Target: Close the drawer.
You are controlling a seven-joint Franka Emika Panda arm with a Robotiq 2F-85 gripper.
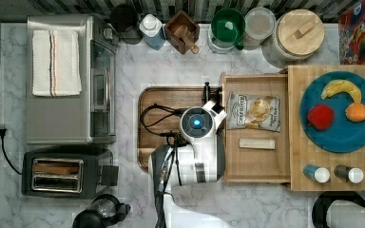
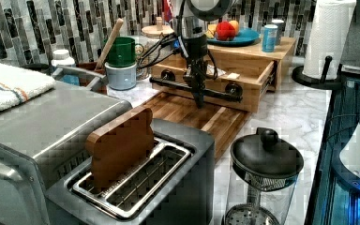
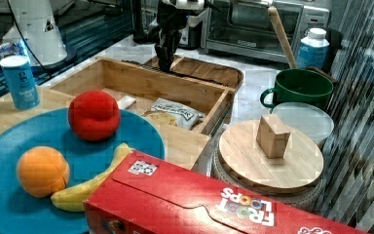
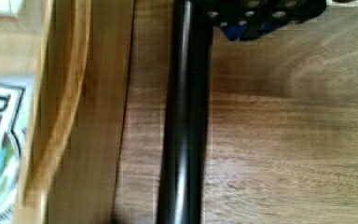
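A: Where does the drawer (image 1: 256, 164) lie?

B: In the top view it stands pulled well out of its light wooden box (image 1: 335, 164), extending toward nine o'clock. Its front wall meets the edge of the darker brown tray (image 1: 147, 95), which lies on the marble counter (image 1: 180, 71).

A: What does the drawer hold?

B: A chip bag (image 1: 253, 111) toward twelve o'clock, and a small pale block (image 1: 257, 143) at six o'clock of the bag. The two lie near each other but apart.

A: And the gripper (image 2: 198, 91)?

B: In the left view it hangs fingers-down in front of the drawer's black bar handle (image 2: 194, 88), over the tray. In the right view it stands just beyond the drawer's front wall, at twelve o'clock of the bag. The wrist view shows the handle running between the drawer front and the tray. Whether the claw is released or clenched on the bar cannot be told.

A: What sits on the box?

B: A blue plate (image 1: 342, 137) carrying a banana (image 1: 342, 88), a red fruit (image 1: 321, 117) and an orange (image 1: 357, 112).
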